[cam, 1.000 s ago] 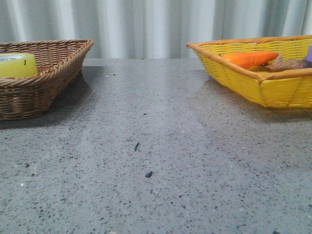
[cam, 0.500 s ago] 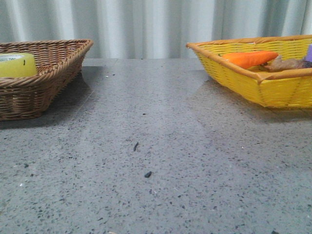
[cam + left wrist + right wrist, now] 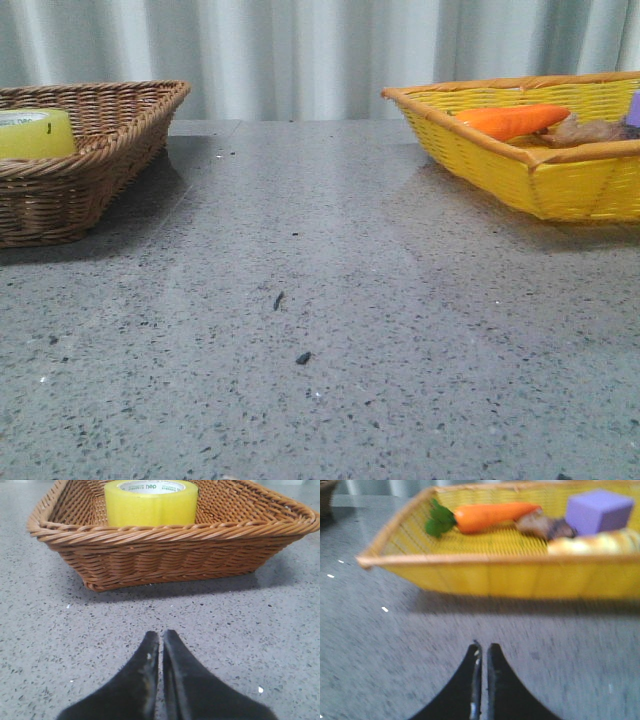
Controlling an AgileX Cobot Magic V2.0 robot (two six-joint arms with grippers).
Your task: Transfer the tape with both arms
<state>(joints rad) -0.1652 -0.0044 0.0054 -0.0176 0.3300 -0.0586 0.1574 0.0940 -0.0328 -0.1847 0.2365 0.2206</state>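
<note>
The tape (image 3: 151, 502), a wide yellow roll with a white core and green print, lies flat in the brown wicker basket (image 3: 165, 555). In the front view the tape (image 3: 35, 132) shows at the far left inside that basket (image 3: 90, 175). My left gripper (image 3: 161, 636) is shut and empty, low over the table a little short of the basket's near wall. My right gripper (image 3: 483, 647) is shut and empty, over the table in front of the yellow basket (image 3: 520, 577). Neither gripper shows in the front view.
The yellow basket (image 3: 520, 170) at the right holds an orange carrot (image 3: 485, 516), a purple block (image 3: 597, 511), a brown lump (image 3: 545, 526) and a pale item (image 3: 595, 542). Grey speckled table (image 3: 330, 300) lies between the baskets; a curtain hangs behind.
</note>
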